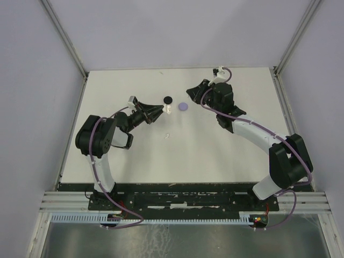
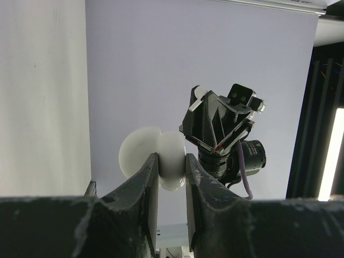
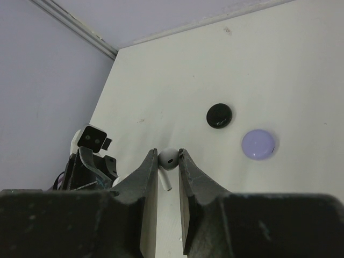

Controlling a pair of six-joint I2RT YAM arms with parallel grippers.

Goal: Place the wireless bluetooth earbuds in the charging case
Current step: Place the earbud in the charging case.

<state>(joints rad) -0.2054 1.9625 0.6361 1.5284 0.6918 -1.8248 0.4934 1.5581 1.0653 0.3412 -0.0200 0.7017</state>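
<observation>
My left gripper is shut on a white round charging case, whose lid stands open to the left of it in the left wrist view. The case is held well above the table. My right gripper is shut on a white earbud, head between the fingertips and stem pointing down. In the top view the right gripper hangs to the right of the case, apart from it. A tiny white piece, possibly another earbud, lies on the table nearer the bases.
A black disc and a lilac disc lie on the white table between the two grippers; the right wrist view shows both, black disc and lilac disc. Frame posts and walls close in the table's sides.
</observation>
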